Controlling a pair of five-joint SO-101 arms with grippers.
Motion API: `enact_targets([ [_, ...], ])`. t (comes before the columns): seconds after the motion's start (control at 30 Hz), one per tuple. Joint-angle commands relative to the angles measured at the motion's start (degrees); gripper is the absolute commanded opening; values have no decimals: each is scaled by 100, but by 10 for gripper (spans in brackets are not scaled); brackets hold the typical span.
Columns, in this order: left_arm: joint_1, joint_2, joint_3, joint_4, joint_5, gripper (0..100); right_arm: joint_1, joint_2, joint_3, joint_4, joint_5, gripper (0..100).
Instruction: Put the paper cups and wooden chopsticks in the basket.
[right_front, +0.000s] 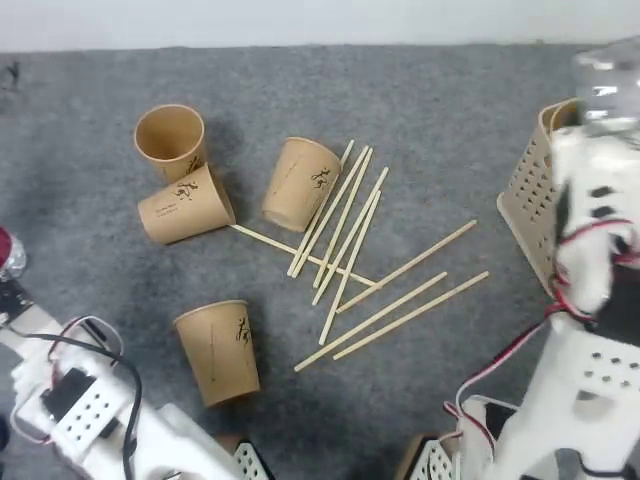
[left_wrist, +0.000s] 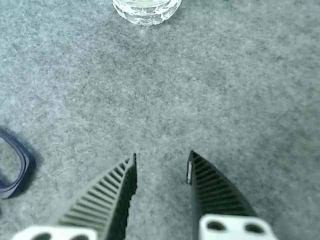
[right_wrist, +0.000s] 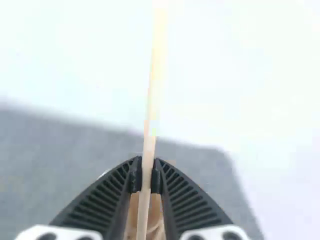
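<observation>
Several paper cups lie on the grey mat: one upright (right_front: 169, 137), one on its side beside it (right_front: 186, 206), one tipped near the chopsticks (right_front: 299, 183) and one nearer the front (right_front: 219, 350). Several wooden chopsticks (right_front: 345, 235) are scattered in the middle. The tan slotted basket (right_front: 532, 196) stands at the right edge. My right gripper (right_wrist: 145, 175) is shut on a wooden chopstick (right_wrist: 151, 115) that sticks straight out from the jaws; that arm (right_front: 598, 220) is raised by the basket. My left gripper (left_wrist: 161, 167) is open over bare mat, at the front left.
A clear glass base (left_wrist: 146, 8) stands on the mat ahead of the left gripper, and a dark blue loop (left_wrist: 12, 167) lies off to its side. Cables run along both arms.
</observation>
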Motion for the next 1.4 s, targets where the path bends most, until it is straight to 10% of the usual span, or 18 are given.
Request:
enact_targets([
  [0.0, 9, -105, -31, -132, 70, 166, 593, -171, 325, -1086, -721, 7],
  [0.43, 18, -105, -22, -132, 70, 166, 1341, -1710, 5275, -5640, -1345, 7],
  [0.97, 9, -105, -22, -132, 70, 166, 1314, -1930, 5969, -6009, -1143, 225],
  [1.13, 35, -105, -22, -132, 70, 166, 673, -1991, 4695, -3934, -1196, 220],
  [1.37, 9, -105, -13, -132, 70, 166, -2044, -1095, 1811, -75, -624, 220],
])
